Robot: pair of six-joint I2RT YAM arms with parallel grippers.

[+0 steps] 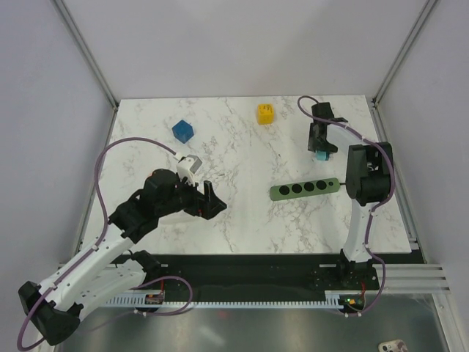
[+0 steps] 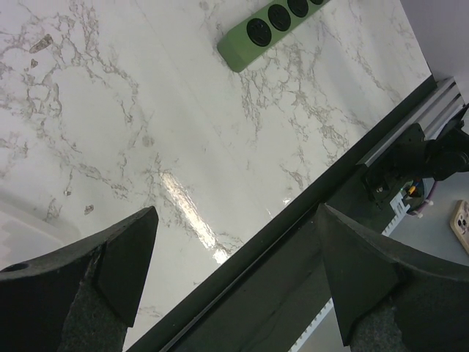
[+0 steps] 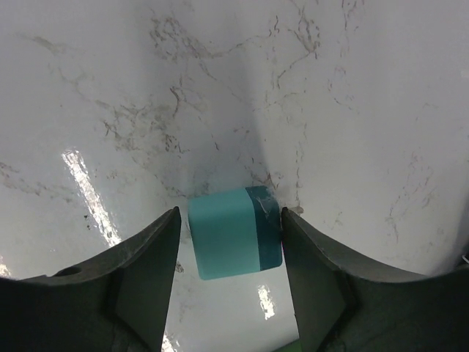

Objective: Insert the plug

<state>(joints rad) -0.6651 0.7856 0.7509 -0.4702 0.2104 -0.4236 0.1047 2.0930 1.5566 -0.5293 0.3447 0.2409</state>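
Note:
The yellow plug (image 1: 264, 114) sits on the marble table at the back centre, with no gripper near it. The green socket strip (image 1: 304, 189) lies at the right middle; it also shows in the left wrist view (image 2: 271, 29). My right gripper (image 1: 320, 150) is open and points down behind the strip, its fingers either side of a teal cube (image 3: 233, 233) on the table. In the right wrist view (image 3: 230, 213) there is a gap at the left finger, while the right finger is close to or touching the cube. My left gripper (image 1: 212, 199) is open and empty, and in its wrist view (image 2: 237, 209) it is over the table's near edge.
A blue cube (image 1: 182, 130) lies at the back left. The black rail (image 2: 293, 249) runs along the table's front edge. White walls with metal posts close in the back and sides. A purple cable loops from the right wrist near the back right corner (image 1: 304, 103).

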